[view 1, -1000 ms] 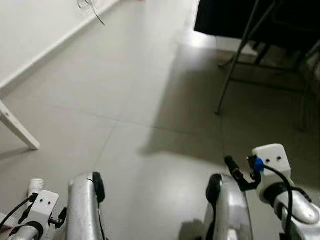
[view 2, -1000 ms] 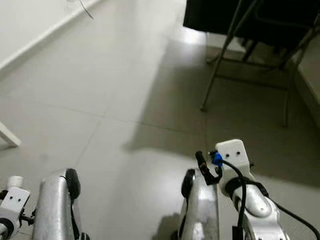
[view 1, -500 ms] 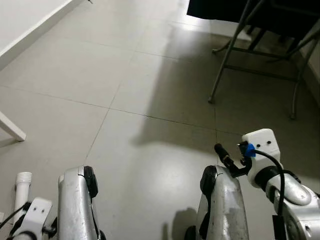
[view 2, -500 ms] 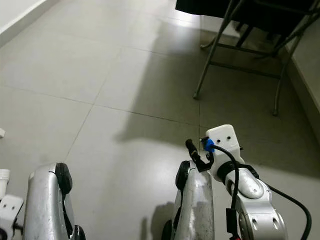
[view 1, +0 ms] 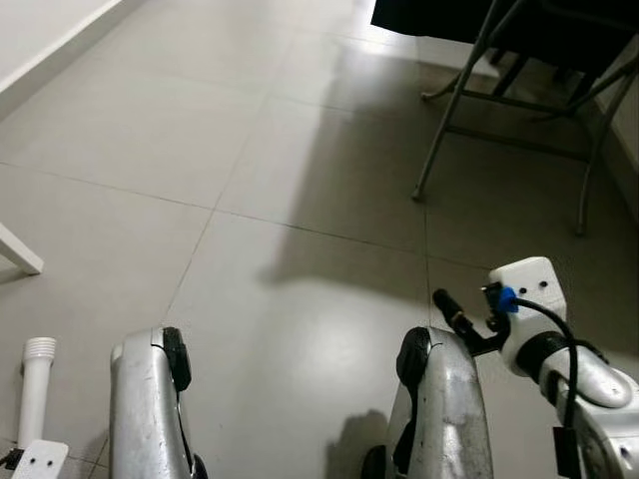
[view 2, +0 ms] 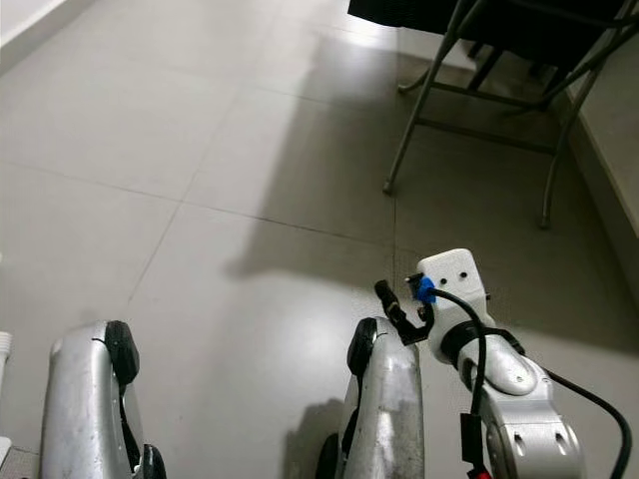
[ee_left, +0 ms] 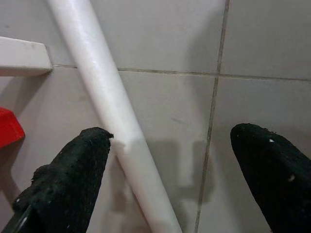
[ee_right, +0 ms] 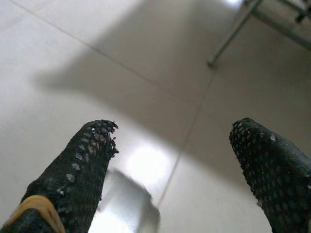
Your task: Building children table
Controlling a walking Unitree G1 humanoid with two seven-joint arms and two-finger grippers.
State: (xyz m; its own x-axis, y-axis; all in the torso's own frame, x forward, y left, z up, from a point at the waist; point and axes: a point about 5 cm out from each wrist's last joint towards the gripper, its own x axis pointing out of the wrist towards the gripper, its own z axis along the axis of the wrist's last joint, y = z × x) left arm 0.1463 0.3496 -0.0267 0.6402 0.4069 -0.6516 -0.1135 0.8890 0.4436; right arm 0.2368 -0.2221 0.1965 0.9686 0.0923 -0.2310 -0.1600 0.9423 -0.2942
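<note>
The camera tilts downward over the second: the wall and baseboard shrink toward the upper left of the frame. The white tube (view 1: 36,384) at lower left now shows more of its length, while the left wrist housing (view 1: 40,459) sinks toward the bottom edge.

Floor (view 1: 300,150): pale glazed tiles, smooth with a soft sheen, thin grey grout lines. White tube (ee_left: 104,102): smooth, satin plastic-looking surface. Left hand (ee_left: 175,179): fingers (ee_left: 63,184) of coarse, matt black rubbery texture. Robot limbs (view 1: 444,409): brushed silver metal, scuffed. Folding stand (view 1: 469,90): thin grey metal tubing, dull finish.
</note>
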